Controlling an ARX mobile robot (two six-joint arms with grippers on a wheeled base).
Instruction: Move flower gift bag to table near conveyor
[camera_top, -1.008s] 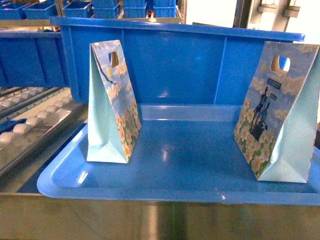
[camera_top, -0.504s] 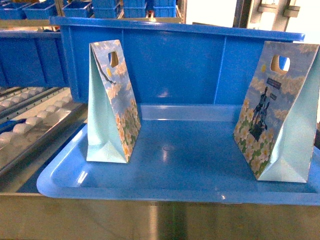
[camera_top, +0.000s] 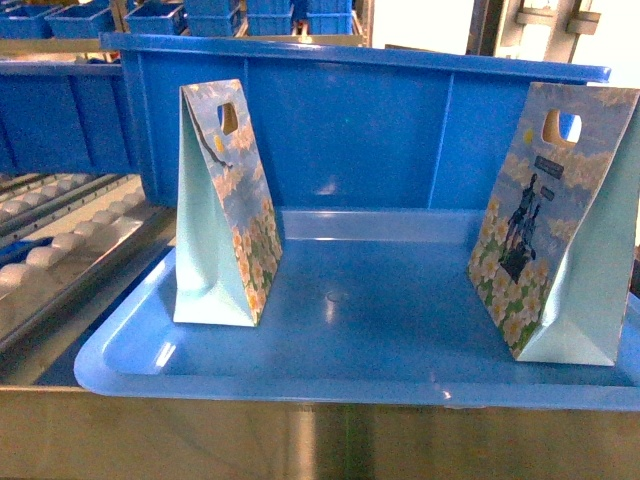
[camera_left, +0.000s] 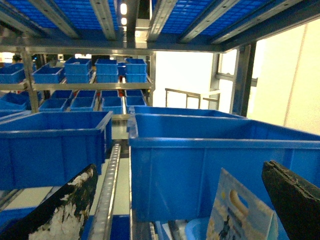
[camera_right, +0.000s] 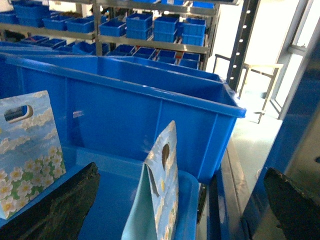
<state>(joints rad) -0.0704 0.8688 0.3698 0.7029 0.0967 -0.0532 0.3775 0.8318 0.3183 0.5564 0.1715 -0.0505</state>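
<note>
Two flower gift bags stand upright on a glossy blue tray (camera_top: 330, 385): one on the left (camera_top: 225, 205), one on the right (camera_top: 555, 225) with a dark figure printed on it. Neither gripper shows in the head view. My left gripper (camera_left: 178, 166) is open and holds nothing; a gift bag (camera_left: 240, 215) stands ahead of it, low and to the right. My right gripper (camera_right: 180, 170) is open and holds nothing. Ahead of it a gift bag (camera_right: 160, 195) stands edge-on at the tray's end, with another bag (camera_right: 27, 150) farther left. The conveyor (camera_top: 60, 250) runs along the tray's left. The table is out of view.
A big blue bin (camera_top: 350, 130) stands directly behind the tray, and another blue bin (camera_top: 60, 115) sits over the conveyor. Shelves of small blue bins (camera_left: 95, 80) fill the background. A steel ledge (camera_top: 300, 440) runs in front of the tray.
</note>
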